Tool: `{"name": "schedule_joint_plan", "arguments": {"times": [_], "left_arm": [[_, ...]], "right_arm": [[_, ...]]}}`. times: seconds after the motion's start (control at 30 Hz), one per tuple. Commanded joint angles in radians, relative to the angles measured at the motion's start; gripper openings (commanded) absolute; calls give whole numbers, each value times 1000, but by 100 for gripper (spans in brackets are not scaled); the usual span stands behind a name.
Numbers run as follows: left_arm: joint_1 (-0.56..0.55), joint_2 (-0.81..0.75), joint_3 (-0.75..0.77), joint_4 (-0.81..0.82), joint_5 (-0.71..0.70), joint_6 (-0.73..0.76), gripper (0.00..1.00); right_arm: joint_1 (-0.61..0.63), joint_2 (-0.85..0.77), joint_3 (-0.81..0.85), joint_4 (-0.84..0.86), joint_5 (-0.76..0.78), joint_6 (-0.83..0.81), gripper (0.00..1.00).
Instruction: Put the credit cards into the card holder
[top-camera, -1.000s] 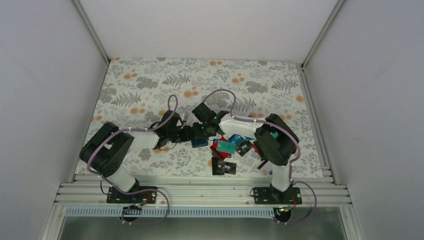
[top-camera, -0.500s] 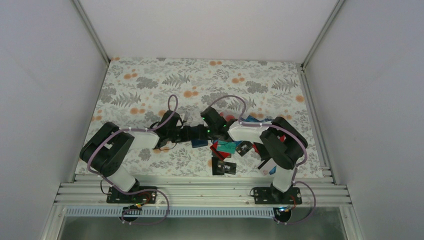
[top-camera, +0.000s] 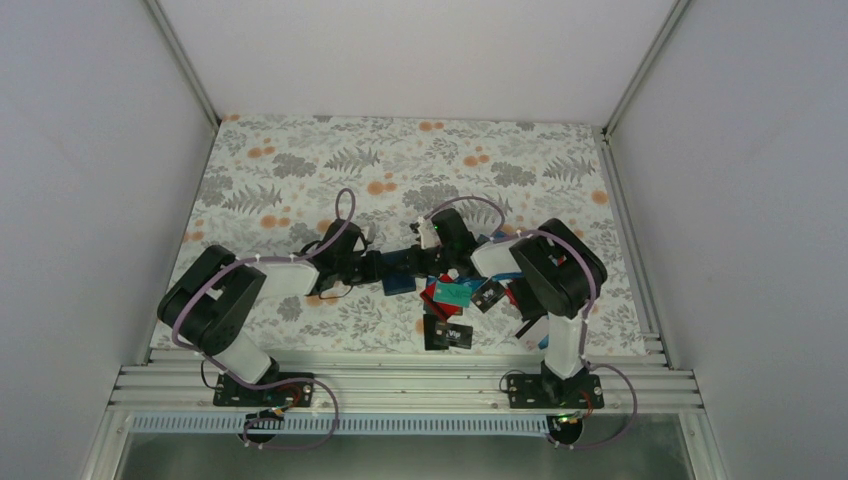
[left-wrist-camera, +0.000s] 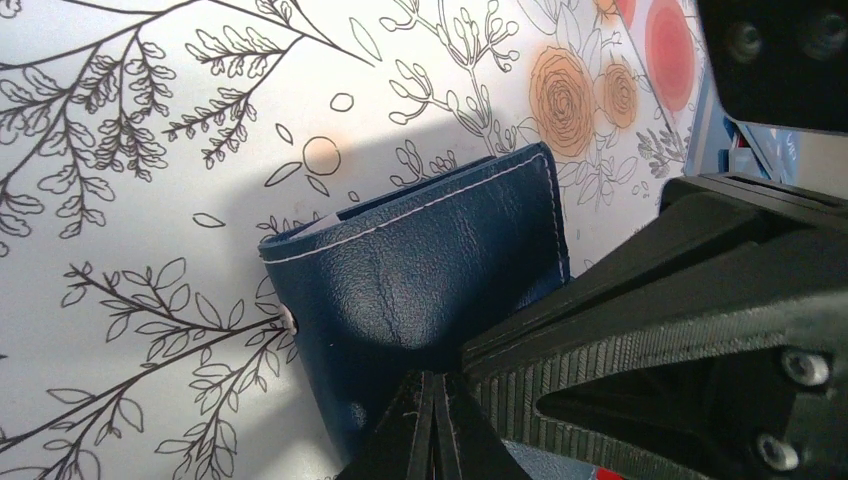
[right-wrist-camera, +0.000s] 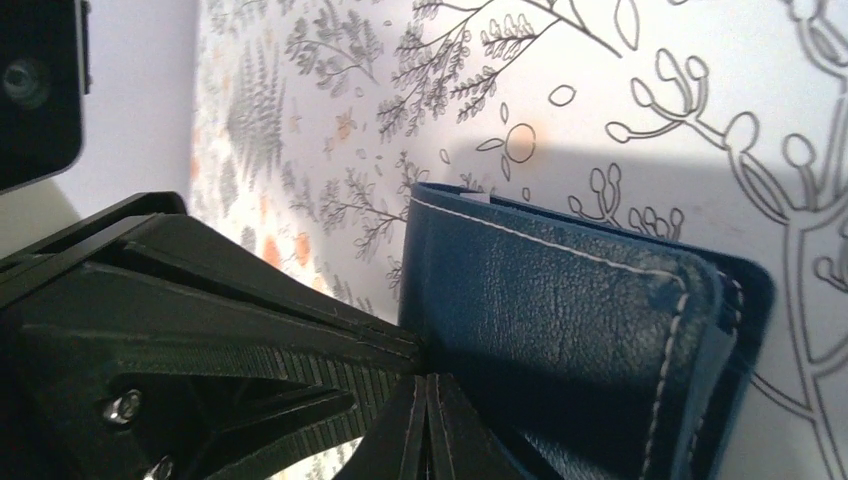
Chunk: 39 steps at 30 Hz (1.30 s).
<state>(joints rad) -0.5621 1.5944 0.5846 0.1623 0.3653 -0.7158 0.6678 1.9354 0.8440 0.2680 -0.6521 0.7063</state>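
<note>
The left tool (left-wrist-camera: 432, 402) and right tool (right-wrist-camera: 425, 400) are both sitting closed, tips against the navy card holder (left-wrist-camera: 420, 270) lying on the floral surface (left-wrist-camera: 150, 200), credit cards (top-camera: 455, 294) piled just beside

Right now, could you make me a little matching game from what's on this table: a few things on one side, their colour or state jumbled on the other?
Things:
1. card holder
2. cards
3. tablecloth
4. left gripper

Descriptions:
A. printed with ferns and orange flowers
B. shut, tips at the card holder
C. navy blue with pale stitching
D. red, teal and black, in a loose pile

Pairs: 1-C, 2-D, 3-A, 4-B.
</note>
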Motion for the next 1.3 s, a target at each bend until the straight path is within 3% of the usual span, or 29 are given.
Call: {"name": "schedule_joint_plan", "arguments": {"times": [0.0,0.2,0.43,0.6,0.87,0.97,1.07,1.17,1.27], "left_arm": [[-9,21,-17,-164,-57,9,2],[-10,-12,-9,-181,-69,17,2],[-10,-27,65,-233,-100,50,2],[-9,-83,109,-273,-126,67,3],[-6,-164,163,-351,-167,103,8],[-1,-199,180,-382,-183,120,15],[6,-248,213,-435,-235,146,29],[12,-300,265,-507,-330,191,56],[22,-340,339,-588,-476,246,71]], "right_arm": [[-40,203,-66,-214,-23,-42,4],[-61,253,-12,-331,-4,-68,4],[-68,119,91,-463,-3,-152,4],[-61,-7,214,-575,-70,-217,33],[-33,-170,301,-646,-157,-228,67],[-32,-235,334,-689,-105,-241,85],[-42,-324,372,-741,53,-263,98],[-61,-398,402,-761,209,-279,100],[-80,-483,436,-772,432,-292,100]]}}
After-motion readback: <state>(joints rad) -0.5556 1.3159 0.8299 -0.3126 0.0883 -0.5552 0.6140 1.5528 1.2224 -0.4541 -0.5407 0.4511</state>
